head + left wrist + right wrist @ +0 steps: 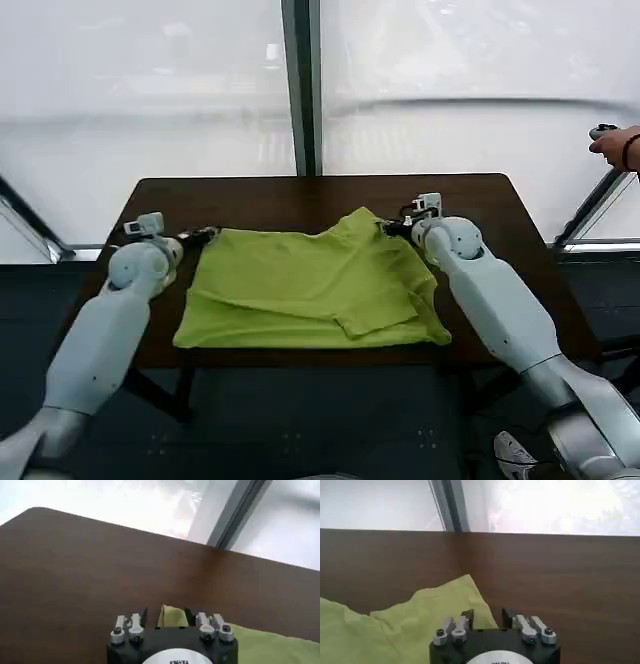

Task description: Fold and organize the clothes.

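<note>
the lime t-shirt [310,290] lies partly folded across the middle of your dark brown table [500,215], its near edge running along the table's front edge and one sleeve doubled over onto the body toward your right side. its far right corner rises in a soft peak, and there your right gripper [392,227] sits; the right wrist view shows the two fingers [466,618] parted, with the peaked corner of cloth lying between and just ahead of them, not yet pinched. your left gripper [200,236] is at the shirt's far left corner, and the left wrist view shows its fingers [143,616] spread as well, a small tip of green cloth standing in the gap between them. neither pair looks to be clamped on fabric, so the step in hand reads as setting up a two-corner grasp along the far edge, ahead of a fold toward you. the fold is well short of done, since the shirt is wide and uneven. the next move calls for both grippers to close squarely on their corners, catching every layer, then to lift and travel together so the cloth does not skew. a person's hand [615,146] shows at the far right edge, well apart from the table and the shirt.
</note>
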{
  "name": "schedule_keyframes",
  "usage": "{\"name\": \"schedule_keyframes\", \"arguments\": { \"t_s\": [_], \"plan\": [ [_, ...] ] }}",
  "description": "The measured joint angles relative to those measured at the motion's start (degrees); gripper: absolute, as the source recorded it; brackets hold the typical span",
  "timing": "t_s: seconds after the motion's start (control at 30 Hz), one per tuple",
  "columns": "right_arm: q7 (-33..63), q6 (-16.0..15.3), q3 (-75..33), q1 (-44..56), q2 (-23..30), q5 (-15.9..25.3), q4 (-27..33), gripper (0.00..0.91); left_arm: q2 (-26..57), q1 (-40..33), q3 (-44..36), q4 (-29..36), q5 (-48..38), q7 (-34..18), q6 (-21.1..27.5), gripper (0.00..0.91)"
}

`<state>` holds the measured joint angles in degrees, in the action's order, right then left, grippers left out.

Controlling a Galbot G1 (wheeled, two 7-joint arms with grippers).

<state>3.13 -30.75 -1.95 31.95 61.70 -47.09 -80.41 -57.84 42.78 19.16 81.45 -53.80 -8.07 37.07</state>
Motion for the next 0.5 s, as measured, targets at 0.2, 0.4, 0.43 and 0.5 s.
{"name": "schedule_keyframes", "arguments": {
  "t_s": [0.2, 0.4, 0.43, 0.5],
  "plan": [
    [0.51, -0.35, -2.18, 3.16, -1.41, -0.60, -5.00, 0.000, 1.61, 3.50, 2.31, 5.73, -2.52, -0.93, 0.26, 0.000],
    [1.60, -1.74, -4.96, 6.76, -2.79, -1.85, -9.38, 0.000, 3.21, 9.03, 5.70, 13.25, -3.80, -1.21, 0.12, 0.000],
    [1.65, -1.90, -5.49, 7.32, -3.05, -2.00, -10.05, 0.000, 3.55, 10.00, 6.37, 14.41, -3.92, -1.20, 0.04, 0.000],
    [1.79, -2.26, -6.34, 8.45, -3.46, -2.41, -11.28, 0.000, 4.15, 12.06, 7.78, 16.65, -4.03, -1.20, -0.07, 0.000]
  ]
}}
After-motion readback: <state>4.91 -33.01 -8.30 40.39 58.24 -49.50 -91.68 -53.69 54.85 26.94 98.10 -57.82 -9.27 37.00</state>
